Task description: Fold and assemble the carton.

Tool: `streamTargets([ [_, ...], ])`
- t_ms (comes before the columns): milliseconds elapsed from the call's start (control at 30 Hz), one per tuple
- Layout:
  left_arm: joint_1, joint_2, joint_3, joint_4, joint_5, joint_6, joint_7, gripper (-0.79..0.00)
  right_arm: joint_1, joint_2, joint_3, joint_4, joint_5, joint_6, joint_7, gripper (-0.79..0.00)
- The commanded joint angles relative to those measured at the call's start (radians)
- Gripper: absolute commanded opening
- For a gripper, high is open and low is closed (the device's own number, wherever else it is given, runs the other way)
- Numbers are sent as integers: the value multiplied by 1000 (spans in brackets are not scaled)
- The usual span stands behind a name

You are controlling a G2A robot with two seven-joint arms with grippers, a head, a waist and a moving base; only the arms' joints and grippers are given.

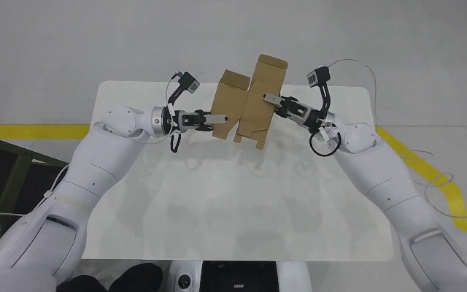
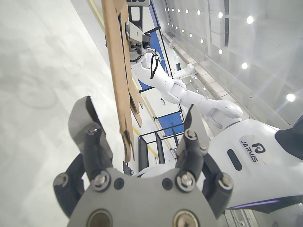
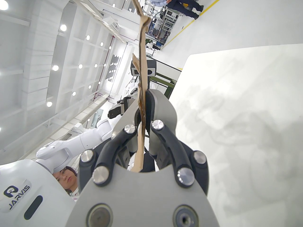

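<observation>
A white surface [image 1: 219, 219] with rounded corners stands on a pale grey floor [image 1: 73, 44]. A yellow line [image 1: 44, 131] runs along the floor on either side of the surface, and a dark green frame [image 1: 18, 164] stands by its left edge. Overhead, a high white ceiling [image 2: 260, 48] carries rows of round lights [image 2: 249, 19], some flaring with glare. Blue panels [image 2: 169, 121] in dark frames line one side of the hall, and racks [image 3: 163, 24] of gear stand far off, near another yellow floor line
</observation>
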Motion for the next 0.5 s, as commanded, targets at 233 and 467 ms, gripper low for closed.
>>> streamTargets([
  [233, 1, -8, -19, 14, -5, 16, -16, -785, -10, -11, 32, 1, -18, 3, 17, -785],
  [467, 0, -16, -30, 28, -13, 35, -34, -785, -19, -19, 58, 9, -22, 8, 28, 0],
])
